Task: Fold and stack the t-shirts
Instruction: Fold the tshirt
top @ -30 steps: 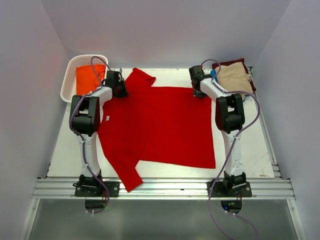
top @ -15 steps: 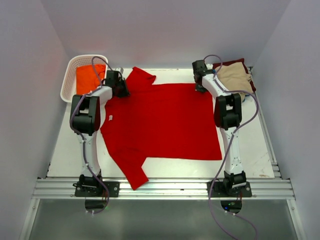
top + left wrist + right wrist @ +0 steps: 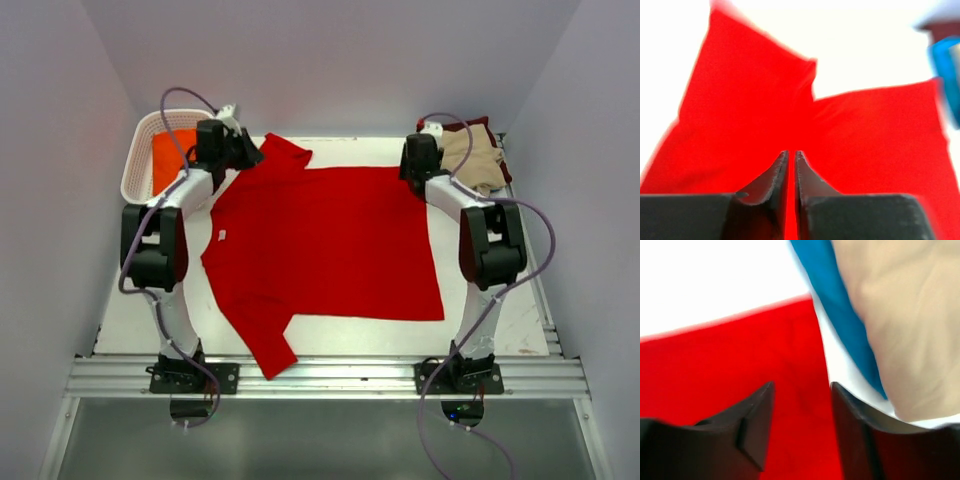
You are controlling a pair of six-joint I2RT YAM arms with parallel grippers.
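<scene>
Top external: arms [image 3: 190,190] outstretched over red t-shirt [image 3: 330,240], left fingers [image 3: 772,192] barely parted, right fingers [image 3: 757,415] wider, both empty.

You find the spread t-shirt [image 3: 330,245] flat on the table [image 3: 130,300] between the arms. The basket [image 3: 135,172] sits at the far left corner with a folded t-shirt [image 3: 168,160] in it; the stack of folded t-shirts [image 3: 478,160] lies at the far right corner. The left gripper [image 3: 791,154] is over the far sleeve [image 3: 283,152], and the right gripper [image 3: 802,386] is over the shirt's far right corner, just beside the stack.

Matt red cloth tee [image 3: 330,250], plastic bskt [image 3: 135,165]
</scene>
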